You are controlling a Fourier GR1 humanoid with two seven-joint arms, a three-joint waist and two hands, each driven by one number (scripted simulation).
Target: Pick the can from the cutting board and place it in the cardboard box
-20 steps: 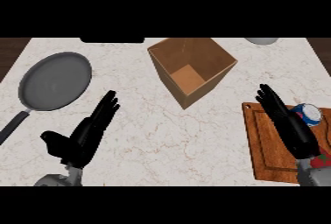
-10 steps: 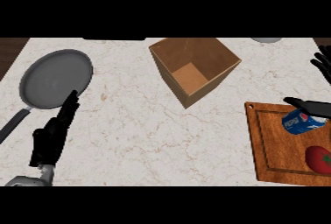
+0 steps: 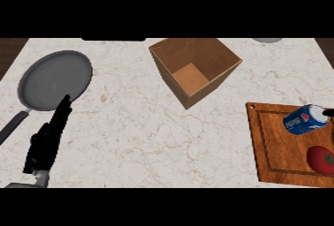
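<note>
Can [image 3: 304,119]: was on the upper right part of the cutting board [image 3: 274,150], standing upright, its silvery top facing up and its blue side showing below and left of it.
Contact with board: could not be told; the can may have rested on the wood or been lifted slightly off it.
Right robot hand [image 3: 328,112]: only a black sliver showed at the right edge, touching the can's silvery end; whether it was spread or closed round the can could not be told.
Can relative to that robot hand: immediately left of the sliver, its body upright on the board's side of it.
Left robot hand [image 3: 47,139]: low at the view's left, seen edge-on, held straight and pressed flat together, holding nothing, its tips overlapping the pan's lower right rim; well apart from the can.
Cardboard box [image 3: 171,70]: open-topped, standing on the surface [image 3: 130,132] up and left of the board, with bare marble between them.
Tomato [image 3: 321,159]: on the same board below the can, near it but apart.
Step in hand, as judged: securing the can with the right robot hand.
Doing it well: wrap round the can's middle rather than its end, since an upright can could be knocked over; lift clear of the board's raised rim; keep away from the tomato; then carry up and left over the box's near wall before letting go.
</note>
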